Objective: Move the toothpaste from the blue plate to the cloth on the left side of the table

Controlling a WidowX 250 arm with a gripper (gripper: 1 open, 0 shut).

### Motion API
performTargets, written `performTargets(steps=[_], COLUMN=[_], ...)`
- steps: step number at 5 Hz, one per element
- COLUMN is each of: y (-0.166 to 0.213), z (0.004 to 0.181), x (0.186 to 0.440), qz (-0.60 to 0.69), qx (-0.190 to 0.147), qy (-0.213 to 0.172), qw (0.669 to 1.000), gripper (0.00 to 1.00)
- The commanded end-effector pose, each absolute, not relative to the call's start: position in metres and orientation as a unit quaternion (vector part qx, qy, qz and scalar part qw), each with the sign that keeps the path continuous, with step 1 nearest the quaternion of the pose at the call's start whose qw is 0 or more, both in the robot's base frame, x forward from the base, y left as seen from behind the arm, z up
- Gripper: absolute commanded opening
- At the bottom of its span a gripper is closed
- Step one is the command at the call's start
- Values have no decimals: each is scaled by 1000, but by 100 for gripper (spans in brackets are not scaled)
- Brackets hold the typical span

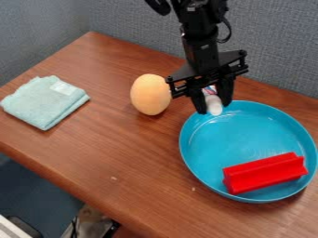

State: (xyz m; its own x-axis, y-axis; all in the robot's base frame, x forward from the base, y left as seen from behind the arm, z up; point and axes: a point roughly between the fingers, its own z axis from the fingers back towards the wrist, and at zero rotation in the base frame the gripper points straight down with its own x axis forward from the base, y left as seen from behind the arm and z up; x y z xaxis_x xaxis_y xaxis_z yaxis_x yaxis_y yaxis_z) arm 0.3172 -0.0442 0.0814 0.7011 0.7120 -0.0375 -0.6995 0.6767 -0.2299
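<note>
The toothpaste (pixel 215 102), a small white tube, hangs clear of the blue plate (pixel 236 149) above its far left rim. My gripper (pixel 211 97) points down and is shut on the tube, with dark fingers on either side of it. The plate sits at the right of the table (pixel 112 139). The cloth (pixel 44 99), a folded light teal towel, lies flat near the table's left edge, far from the gripper.
An orange egg shape (pixel 151 94) stands just left of the gripper, between it and the cloth. A red rectangular block (pixel 265 172) lies in the plate's near right part. The table's front edge runs diagonally below.
</note>
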Motion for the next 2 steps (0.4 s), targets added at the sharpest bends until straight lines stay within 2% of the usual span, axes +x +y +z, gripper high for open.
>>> performTargets(steps=[1, 2], y=[-38, -30], z=[107, 114], x=[323, 322], qz=[385, 392], qx=[-132, -134], qy=[-58, -60], qw=[912, 908], gripper=[0, 0])
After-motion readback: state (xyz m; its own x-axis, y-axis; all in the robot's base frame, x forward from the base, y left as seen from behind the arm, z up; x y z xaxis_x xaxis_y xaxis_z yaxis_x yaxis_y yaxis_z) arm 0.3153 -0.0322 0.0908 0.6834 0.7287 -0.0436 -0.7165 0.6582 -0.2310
